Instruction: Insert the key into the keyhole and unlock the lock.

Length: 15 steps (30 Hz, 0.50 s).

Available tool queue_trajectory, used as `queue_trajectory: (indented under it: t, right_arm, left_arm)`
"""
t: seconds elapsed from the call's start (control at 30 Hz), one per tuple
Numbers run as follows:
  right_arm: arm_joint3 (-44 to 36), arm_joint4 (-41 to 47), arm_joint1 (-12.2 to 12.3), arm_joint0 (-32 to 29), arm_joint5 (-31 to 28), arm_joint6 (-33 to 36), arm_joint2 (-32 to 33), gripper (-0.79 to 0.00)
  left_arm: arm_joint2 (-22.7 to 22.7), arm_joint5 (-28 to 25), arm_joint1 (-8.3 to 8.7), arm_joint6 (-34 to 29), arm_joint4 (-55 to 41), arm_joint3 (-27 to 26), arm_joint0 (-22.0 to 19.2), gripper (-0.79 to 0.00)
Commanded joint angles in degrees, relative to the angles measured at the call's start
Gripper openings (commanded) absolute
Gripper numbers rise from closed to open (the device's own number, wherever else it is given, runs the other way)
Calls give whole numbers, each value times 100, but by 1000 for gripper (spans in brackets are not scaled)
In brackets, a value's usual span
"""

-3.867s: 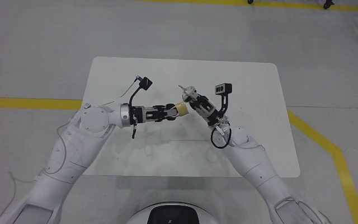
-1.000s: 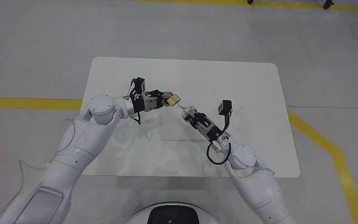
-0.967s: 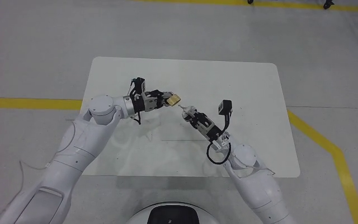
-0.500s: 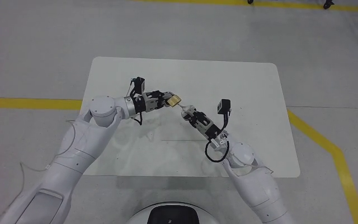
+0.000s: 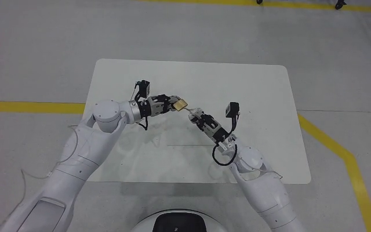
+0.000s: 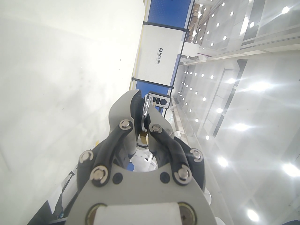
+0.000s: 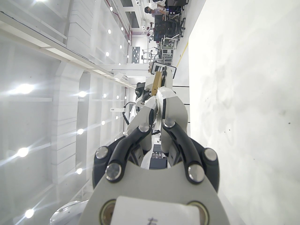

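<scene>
While the left claw (image 5: 171, 105) is closed on the small brass padlock with a silver shackle (image 5: 181, 104) and holds it in the air above the white table (image 5: 255, 87), the right claw (image 5: 195, 116) is closed on the small silver key (image 5: 190, 113). The key is just beside the padlock, on the side toward the robot's right arm and a little nearer to the robot's body.

What the coming move depends on is the line between these two things. The long axis of the key follows the line of the right claw and points at the brass body of the padlock. In the top view the tip of the key is very near the padlock, but I cannot tell if it touches it or has entered the keyhole. In the right wrist view the padlock (image 7: 155, 83) stands straight ahead of the closed right claw (image 7: 161, 99), edge-on, so the two seem well lined up.

In the left wrist view a bright silver piece, probably the shackle (image 6: 145, 107), is pinched in the left claw (image 6: 143, 105).

I judge that the insertion is the step in hand. It asks for a short push along the axis of the key, and then a turn. If the blade is rotated against the slot, it may slip off the padlock's face.
</scene>
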Motion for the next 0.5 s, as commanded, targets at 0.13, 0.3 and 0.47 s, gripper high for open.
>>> queue_trajectory:
  t: [0.13,0.3,0.47]
  right_arm:
    - [7,-28,-27,14,17,-6,-39,-785]
    - [70,-29,-50,46,26,9,-59,-785]
    - [69,-56,-70,56,57,8,-80,-785]
  left_arm:
    - [-11,-2,-3,51,93,-35,19,-785]
    - [-6,16,-8,126,194,-75,39,-785]
    - [-12,47,-14,158,236,-117,60,-785]
